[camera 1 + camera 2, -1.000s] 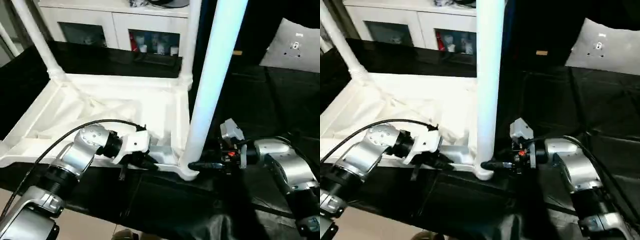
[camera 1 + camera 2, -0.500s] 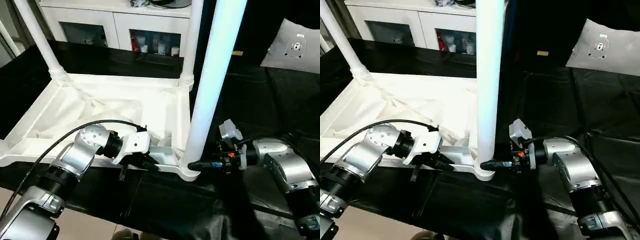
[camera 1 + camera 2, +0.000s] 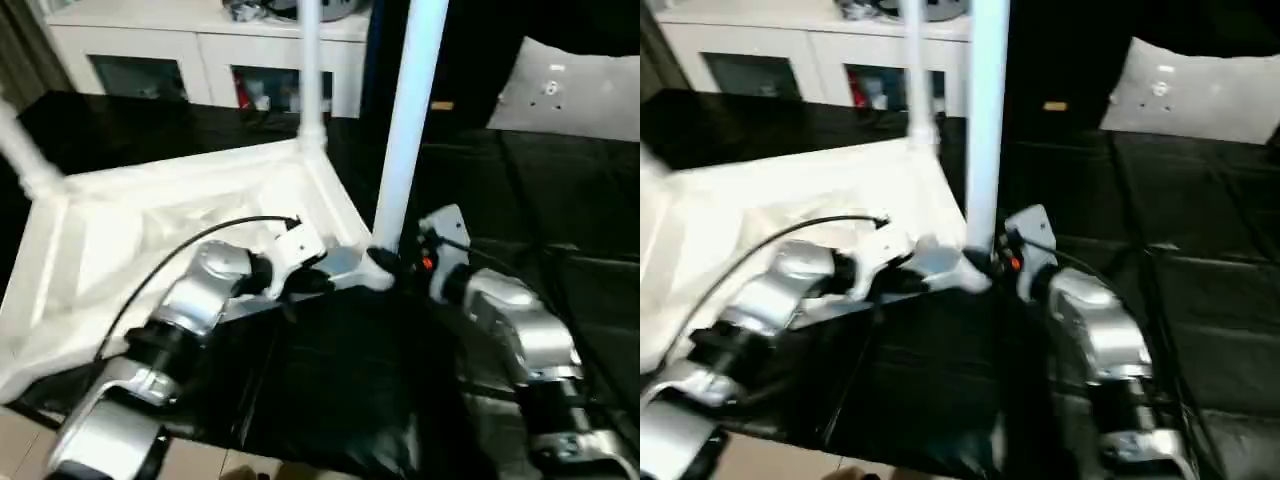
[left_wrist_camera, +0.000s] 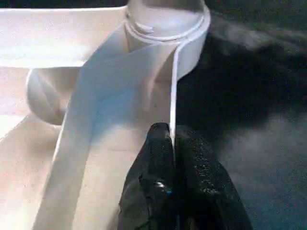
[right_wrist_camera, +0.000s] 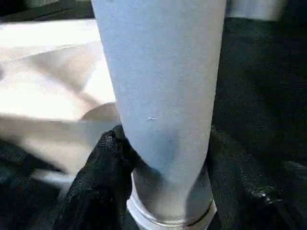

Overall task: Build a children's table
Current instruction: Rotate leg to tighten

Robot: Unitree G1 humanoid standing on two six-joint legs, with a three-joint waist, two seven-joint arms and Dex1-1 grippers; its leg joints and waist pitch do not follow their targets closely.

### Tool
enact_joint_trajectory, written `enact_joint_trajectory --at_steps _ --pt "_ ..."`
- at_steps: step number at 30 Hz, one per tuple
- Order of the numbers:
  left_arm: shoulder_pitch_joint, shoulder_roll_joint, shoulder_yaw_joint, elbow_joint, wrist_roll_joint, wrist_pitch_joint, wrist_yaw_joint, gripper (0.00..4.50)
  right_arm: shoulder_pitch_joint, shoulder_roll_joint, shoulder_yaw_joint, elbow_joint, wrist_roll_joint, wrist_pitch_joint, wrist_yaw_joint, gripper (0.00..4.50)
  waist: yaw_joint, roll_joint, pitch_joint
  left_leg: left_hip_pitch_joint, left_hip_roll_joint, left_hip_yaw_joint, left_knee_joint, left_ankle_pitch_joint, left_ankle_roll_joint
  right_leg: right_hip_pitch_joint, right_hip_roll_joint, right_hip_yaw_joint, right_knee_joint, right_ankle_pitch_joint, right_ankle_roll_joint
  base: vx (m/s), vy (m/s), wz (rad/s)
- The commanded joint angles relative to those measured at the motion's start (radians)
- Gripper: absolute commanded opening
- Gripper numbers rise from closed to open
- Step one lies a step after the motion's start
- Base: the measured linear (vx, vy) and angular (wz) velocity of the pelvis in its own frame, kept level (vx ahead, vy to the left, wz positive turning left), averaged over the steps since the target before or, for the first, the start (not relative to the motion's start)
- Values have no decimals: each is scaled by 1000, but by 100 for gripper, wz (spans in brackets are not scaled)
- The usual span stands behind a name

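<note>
A: Item one, main piece?

B: White plastic rectangular tabletop (image 3: 170,215), lying underside up on the black-draped surface (image 3: 560,210), occupying the 9 to 11 o'clock part of the head view. Ribbed inside, raised rim, rounded corner sockets.

A: Legs fitted?

B: Three long white tapered round legs seen upright in sockets. Near-corner leg (image 3: 405,120) rises at about 12 o'clock from centre. Far-corner leg (image 3: 310,70) stands behind it at 11 o'clock. A third leg (image 3: 25,155) stands at the 9 o'clock edge, blurred.

A: Left claw?

B: Left claw (image 4: 171,143), two black fingers pressed together on the thin upright rim of the tabletop, just beside the near corner socket. Silver forearm reaches in from 7 o'clock, with a black cable looping over it.

A: Right claw?

B: Right claw (image 5: 163,158), black fingers (image 5: 103,158) set either side of the near-corner leg at its base, touching it right above the socket collar. Clamped on that leg. Forearm enters from 5 o'clock.

A: Other entries?

B: White cabinet with glass doors (image 3: 220,70) at 11 to 12 o'clock, behind the surface. Pale grey cushion-like panel (image 3: 570,95) at 2 o'clock, resting on the black cloth, well apart from the tabletop.
</note>
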Motion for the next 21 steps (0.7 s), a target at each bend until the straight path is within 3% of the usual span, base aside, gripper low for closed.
enact_joint_trajectory --at_steps 1,2,3,4,8,12,15,21 --pt "-55 -81 13 -34 -24 -15 84 0 -14 73 92 10 -16 3 -39 193 -4 -5 -78 6 12 -3 -65 -241 52 57 -53 30 -96 -546 -47 0 0 0" --pt "-55 -92 14 -31 -16 -38 106 0 -13 100 73 27 3 -24 -62 193 -2 0 -82 5 14 -6 -67 -235 57 63 -56 31 -94 -520 -51 0 0 0" --pt "-51 -85 12 -36 -15 -52 99 0 -7 106 46 27 38 -28 -52 249 -1 1 -85 1 17 -7 -70 -216 69 67 -57 36 -87 -469 -63 0 0 0" --pt "-50 -82 11 -38 -16 -54 95 0 -5 105 41 26 44 -29 -48 262 1 5 -86 0 18 -7 -70 -207 75 67 -58 39 -84 -443 -73 0 0 0" --pt "-27 -26 -5 -73 -9 -72 32 0 27 42 9 -5 67 -44 20 299 7 -1 -93 -4 25 -5 -67 -102 122 73 -57 55 -48 -236 -166 0 0 0" --pt "1 16 -8 -104 -11 -77 -19 0 54 -36 -6 -30 77 -73 112 328 14 0 -98 -11 23 -2 -59 -27 165 76 -58 59 -30 -145 -196 0 0 0" --pt "21 49 -13 -120 -18 -99 -64 0 63 -98 -10 -38 92 -98 192 357 18 -3 -90 -10 22 2 -59 -66 173 74 -58 59 -38 -195 -199 0 0 0" --pt "71 162 -37 -163 -51 -223 -248 0 63 -284 22 -28 104 -174 441 393 19 -3 -77 0 24 4 -67 -182 120 68 -55 56 -60 -384 -137 0 0 0"
